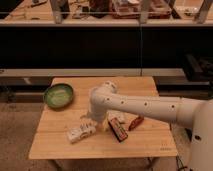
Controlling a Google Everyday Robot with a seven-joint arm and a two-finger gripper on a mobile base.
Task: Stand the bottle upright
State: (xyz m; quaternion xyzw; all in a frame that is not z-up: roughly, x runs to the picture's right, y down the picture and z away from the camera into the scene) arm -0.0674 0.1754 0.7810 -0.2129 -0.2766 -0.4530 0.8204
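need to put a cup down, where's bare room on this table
Bare wood at the table front right, beyond the reddish packet, and front left below the green bowl. Crowded mid-table: gripper by the bottle, dark bar beside.

Bottle [80, 132]: small, elongated, white plastic, with a pale label bearing dark marks. State: lying on its side, not upright. Position: front-left part of the wooden table [55, 147], resting flat on the surface. Orientation: long axis runs roughly left to right, the right end sitting slightly farther back than the left. Gripper [94, 120]: at the bottle's right end, just above it, jaws spread apart; contact with the bottle cannot be determined.
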